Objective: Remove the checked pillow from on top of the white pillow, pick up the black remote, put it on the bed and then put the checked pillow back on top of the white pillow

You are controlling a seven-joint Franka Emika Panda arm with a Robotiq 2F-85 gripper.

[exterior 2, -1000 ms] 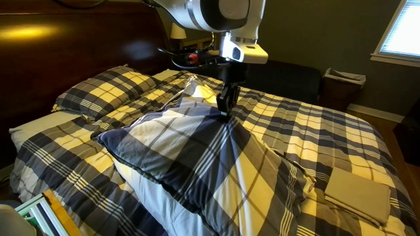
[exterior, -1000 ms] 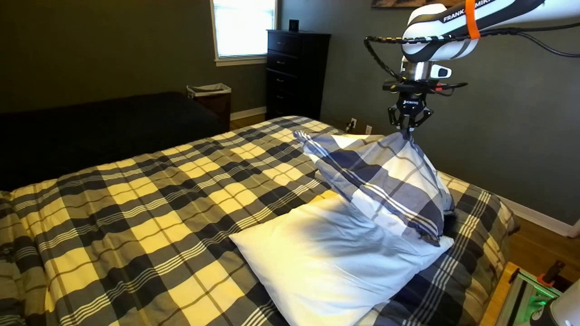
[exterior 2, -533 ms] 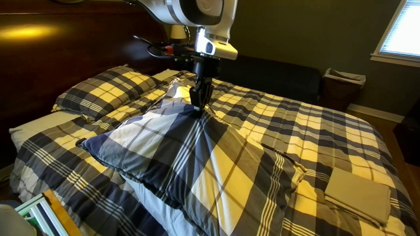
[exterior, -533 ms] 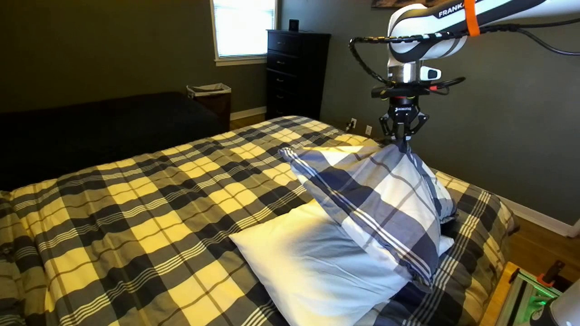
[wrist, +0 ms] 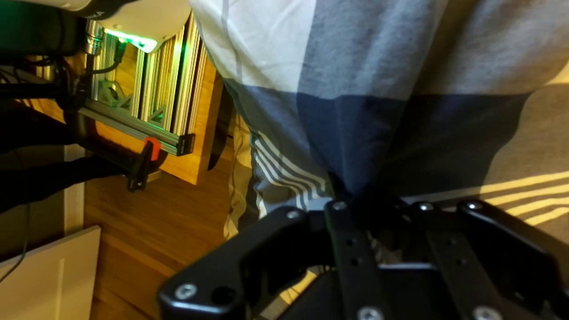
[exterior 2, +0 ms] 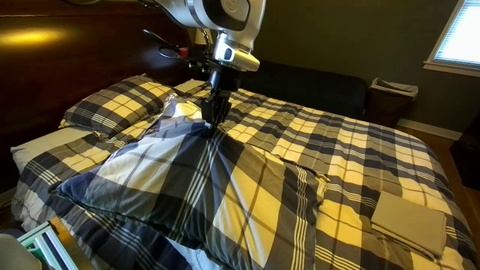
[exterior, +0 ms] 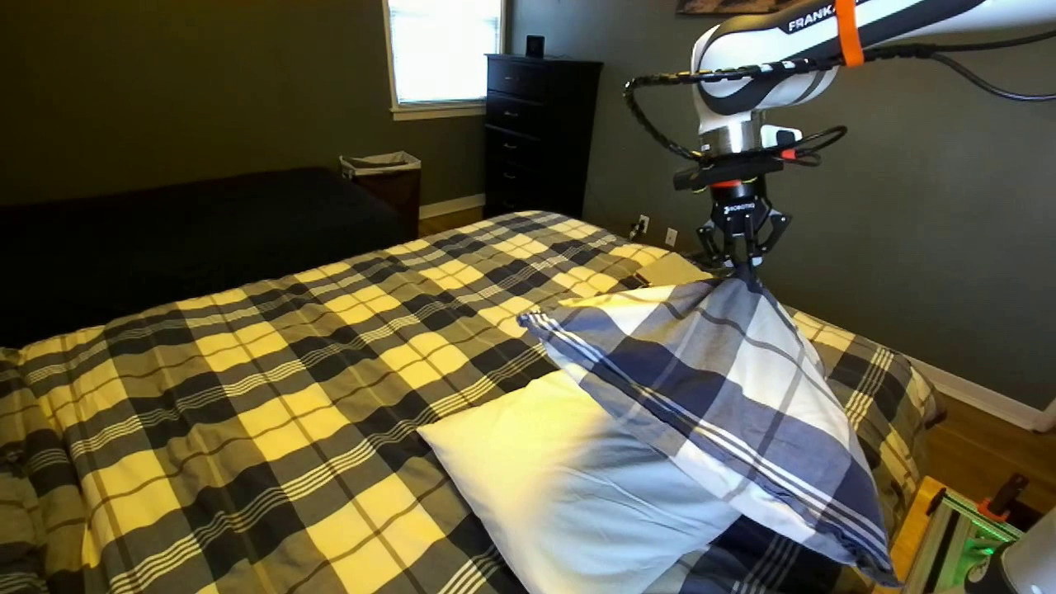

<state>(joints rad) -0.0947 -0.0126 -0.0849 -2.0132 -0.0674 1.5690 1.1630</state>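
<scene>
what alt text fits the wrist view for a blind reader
A black gripper at the bottom pinches a fold of the navy-and-white checked pillow, which fills the upper right. A metal frame and wooden floor show at left.

You see the checked pillow (exterior: 734, 371) in navy, white and grey-blue plaid, with sets of thin white stripes. The white pillow (exterior: 569, 495) is plain, though you can make out a yellow tint on one part and a bluish one on another. The bed (exterior: 313, 363) is checked in navy, grey and pale yellow, with white stripes; you see the same plaid on another pillow (exterior 2: 122, 107). The headboard (exterior 2: 93, 60) is dark reddish-brown and the folded cloth (exterior 2: 408, 221) plain tan. Your end effector (exterior: 745, 264) is mostly black, your arm (exterior: 742, 58) white and black with an orange band (exterior: 847, 33), and the dresser (exterior: 540, 136) black.
</scene>
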